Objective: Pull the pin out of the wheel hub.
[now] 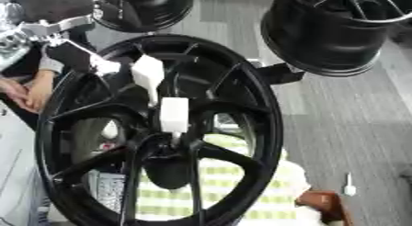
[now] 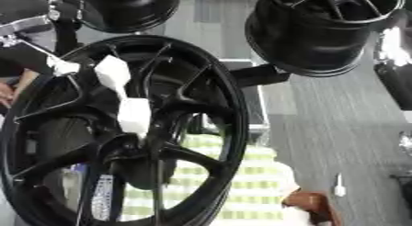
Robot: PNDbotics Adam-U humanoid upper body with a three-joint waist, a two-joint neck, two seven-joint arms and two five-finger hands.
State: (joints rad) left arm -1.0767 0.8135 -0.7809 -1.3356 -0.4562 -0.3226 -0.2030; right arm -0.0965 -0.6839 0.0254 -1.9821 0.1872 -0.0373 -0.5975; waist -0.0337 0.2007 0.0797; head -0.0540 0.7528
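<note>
— Wheel hub [image 1: 241, 105] location? Black and spoked, it is seen lying face up, filling the middle of the view.

— And the pin [image 1: 174, 115]? A white piece is seen at the hub's centre.

— Left hand [image 1: 77, 55]? It is seen upper left; finger state cannot be told.

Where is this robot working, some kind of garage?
Probably a wheel workshop or factory floor: a large black spoked wheel fills the view, two more black rims rest behind, and the floor is plain grey.

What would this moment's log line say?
step: pin pull | wheel hub: black, face up | white pin: at hub | left hand: upper left, by rim | right hand: at right edge
</note>
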